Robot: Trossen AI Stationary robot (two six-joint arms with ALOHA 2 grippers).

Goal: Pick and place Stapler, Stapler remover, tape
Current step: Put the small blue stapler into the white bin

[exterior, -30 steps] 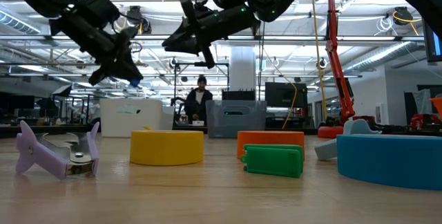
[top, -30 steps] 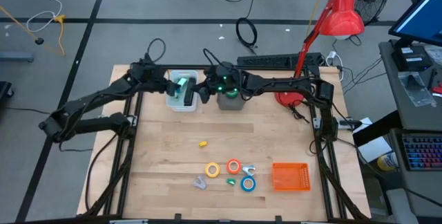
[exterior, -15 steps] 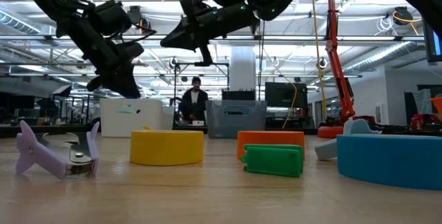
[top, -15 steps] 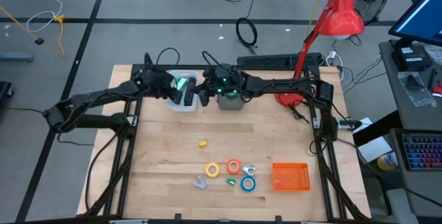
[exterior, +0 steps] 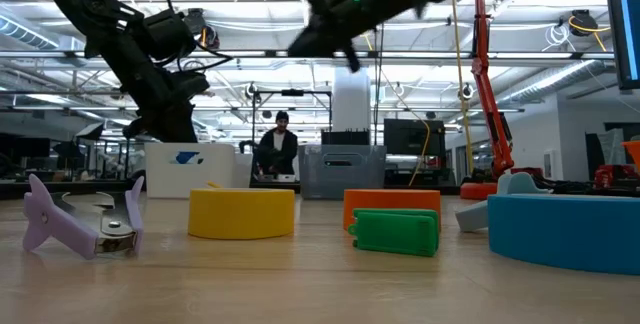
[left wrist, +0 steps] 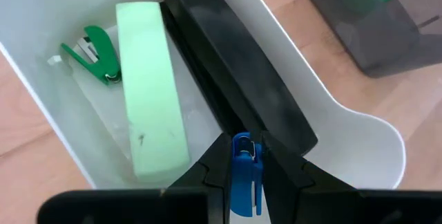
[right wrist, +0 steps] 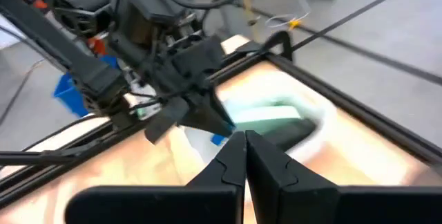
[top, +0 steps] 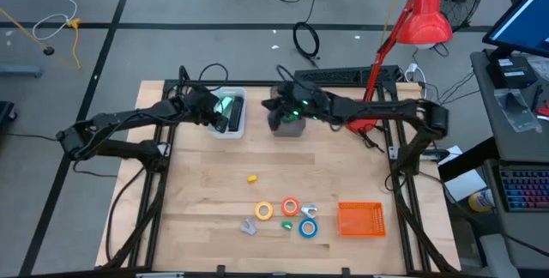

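The left gripper [left wrist: 243, 172] hung over the white bin [top: 230, 129], upper centre-left in the high view, clamping a small blue item [left wrist: 245, 175], perhaps a staple remover. The right gripper [right wrist: 244, 156] was clenched empty above the grey bin [top: 290, 126].

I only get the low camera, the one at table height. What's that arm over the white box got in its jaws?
Observer: The left gripper is shut on a little blue staple remover, right above the white bin.
Operator: Is there stuff in the box already?
Observer: Yes: a pale green stapler, a black stapler and a small green staple remover.
Operator: And the other arm?
Observer: The right gripper is shut and empty, up near the grey bin.
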